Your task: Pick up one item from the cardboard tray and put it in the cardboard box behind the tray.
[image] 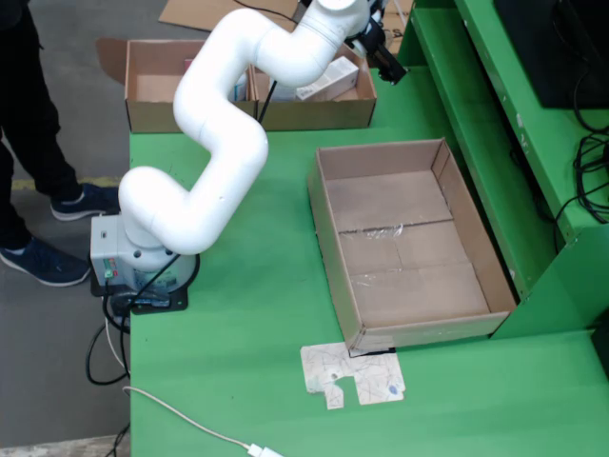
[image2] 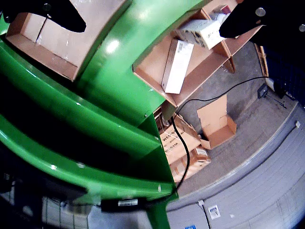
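Black fingertips [image2: 52, 14] spread wide, empty, over slim white carton [image2: 177, 67] in cardboard box [image2: 157, 81]: probably light, stiff, smooth; best pinched across narrow sides.

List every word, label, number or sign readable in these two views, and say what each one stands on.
No text can be read in either view.
Stacked cartons under the table, wrist view: dark print, too blurred to read.
White box and printed box in the cardboard box: markings too small.
Dark label on the table frame: illegible.
Paper cutout on the green table: only faint lines and a blue spot, no words.
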